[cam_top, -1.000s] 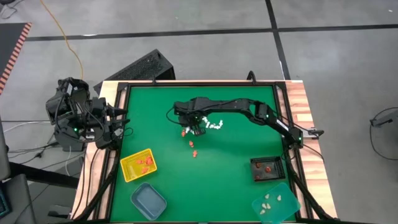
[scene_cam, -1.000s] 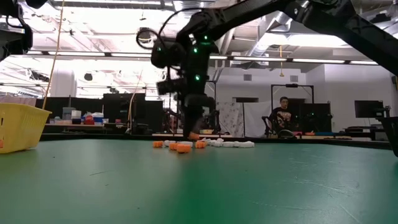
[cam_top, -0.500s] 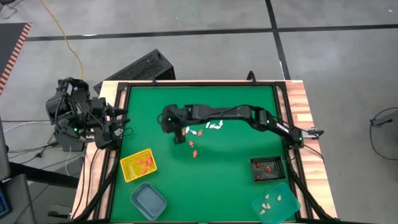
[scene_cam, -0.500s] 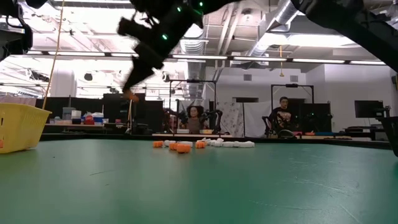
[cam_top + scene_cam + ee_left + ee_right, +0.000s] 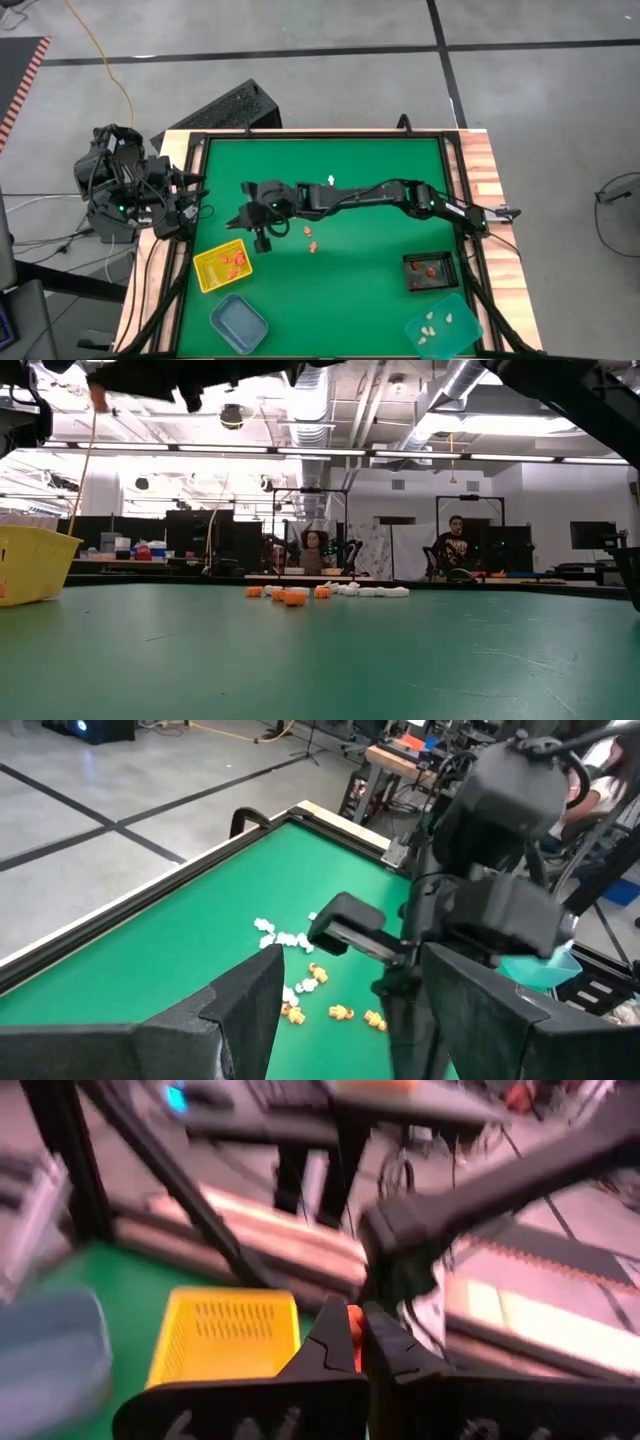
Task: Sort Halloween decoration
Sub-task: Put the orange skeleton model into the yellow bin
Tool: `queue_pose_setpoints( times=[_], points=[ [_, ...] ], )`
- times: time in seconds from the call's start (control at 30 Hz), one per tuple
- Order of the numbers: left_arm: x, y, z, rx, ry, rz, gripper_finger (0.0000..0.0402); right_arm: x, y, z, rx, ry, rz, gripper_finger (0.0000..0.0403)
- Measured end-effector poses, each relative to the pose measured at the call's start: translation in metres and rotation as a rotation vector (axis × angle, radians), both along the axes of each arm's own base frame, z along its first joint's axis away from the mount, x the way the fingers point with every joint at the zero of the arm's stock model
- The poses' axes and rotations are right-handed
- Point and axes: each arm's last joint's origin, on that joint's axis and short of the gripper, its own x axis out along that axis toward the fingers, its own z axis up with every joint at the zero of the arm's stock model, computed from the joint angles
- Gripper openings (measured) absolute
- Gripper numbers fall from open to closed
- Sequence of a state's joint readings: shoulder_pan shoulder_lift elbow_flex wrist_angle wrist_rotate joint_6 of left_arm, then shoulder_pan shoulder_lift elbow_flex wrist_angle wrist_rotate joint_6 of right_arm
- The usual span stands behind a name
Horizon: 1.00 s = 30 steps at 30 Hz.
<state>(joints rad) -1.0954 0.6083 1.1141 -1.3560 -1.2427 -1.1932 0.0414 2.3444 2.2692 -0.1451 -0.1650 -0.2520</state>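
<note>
From above: right gripper [image 5: 252, 222] reached far over, close to the yellow tray [image 5: 206, 272] sitting at 7 o'clock from it. Left gripper [image 5: 186, 205] parked at the table's 9 o'clock edge (open or shut, cannot tell). Three trays more: blue tray [image 5: 238, 323], black tray [image 5: 415, 282], teal tray [image 5: 462, 334]. Two loose orange trinkets [image 5: 311, 238] on the green table [image 5: 380, 160].

From table height: a small heap of orange and white trinkets [image 5: 300, 594] near 12 o'clock, too bunched to count.

From the left wrist: about four orange, plus a white clump.

From the right wrist: fingers [image 5: 335, 1342] pinched tight on one orange trinket [image 5: 353, 1324], tray just ahead. Might drop early and miss the tray, being so tiny.
</note>
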Motion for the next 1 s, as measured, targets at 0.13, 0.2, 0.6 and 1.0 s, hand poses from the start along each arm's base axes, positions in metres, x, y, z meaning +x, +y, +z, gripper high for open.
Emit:
queue_pose_setpoints(
  times=[0.13,0.2,0.6,1.0],
  points=[
    [0.0,0.0,0.0,-0.02,-0.005,0.005,0.0226,0.001,0.002,0.009,0.077,-0.078,0.071,0.0001],
    [0.0,0.0,0.0,-0.023,-0.006,0.005,0.0226,0.005,0.004,0.004,0.11,-0.101,0.1,0.0001],
    [0.0,0.0,0.0,-0.03,-0.009,0.007,0.0226,0.031,0.029,-0.058,0.327,-0.086,0.212,0.0001],
    [0.0,0.0,0.0,-0.031,-0.009,0.006,0.0226,0.043,0.025,-0.1,0.452,-0.017,0.226,0.0001]
  ],
)
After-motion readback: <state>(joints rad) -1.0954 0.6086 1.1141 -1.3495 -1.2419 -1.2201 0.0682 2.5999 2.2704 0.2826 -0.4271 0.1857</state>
